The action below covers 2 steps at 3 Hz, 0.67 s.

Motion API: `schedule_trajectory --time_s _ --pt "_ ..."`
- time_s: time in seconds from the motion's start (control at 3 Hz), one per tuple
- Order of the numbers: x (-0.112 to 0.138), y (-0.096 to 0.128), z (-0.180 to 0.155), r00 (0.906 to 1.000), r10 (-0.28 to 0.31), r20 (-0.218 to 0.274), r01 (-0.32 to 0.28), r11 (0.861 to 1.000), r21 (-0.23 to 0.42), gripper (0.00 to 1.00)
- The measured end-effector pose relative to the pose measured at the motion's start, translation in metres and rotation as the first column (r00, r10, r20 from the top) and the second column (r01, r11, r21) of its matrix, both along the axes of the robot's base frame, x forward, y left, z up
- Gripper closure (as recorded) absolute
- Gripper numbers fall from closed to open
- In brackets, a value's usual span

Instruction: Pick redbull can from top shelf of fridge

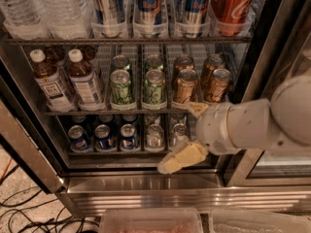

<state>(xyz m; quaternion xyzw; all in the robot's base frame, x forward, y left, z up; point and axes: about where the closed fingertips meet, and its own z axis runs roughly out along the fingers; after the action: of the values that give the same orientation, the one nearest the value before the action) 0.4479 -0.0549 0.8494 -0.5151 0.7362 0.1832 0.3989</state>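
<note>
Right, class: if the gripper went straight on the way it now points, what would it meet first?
The gripper, low in front of the fridge, points down-left; it would probably first meet the steel base, though depth is unclear.

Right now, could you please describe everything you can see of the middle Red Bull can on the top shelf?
The redbull can is slim, blue and silver, and looks like metal, with part of a red logo showing. The picture's upper edge cuts off its top. It stands upright in a clear plastic holder tray on the top shelf, between similar cans on either side. Nothing grips it: the gripper is far below, in front of the lowest row of cans.
</note>
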Motion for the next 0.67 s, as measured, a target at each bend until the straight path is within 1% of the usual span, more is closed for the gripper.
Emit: schedule_trajectory --time_s 0.33,0.67 --pt "0.001 0.011 -0.021 0.9953 -0.078 0.058 0.068 0.985 0.157 0.0" --pt "0.015 0.004 -0.01 0.9634 -0.227 0.142 0.178 0.939 0.293 0.0"
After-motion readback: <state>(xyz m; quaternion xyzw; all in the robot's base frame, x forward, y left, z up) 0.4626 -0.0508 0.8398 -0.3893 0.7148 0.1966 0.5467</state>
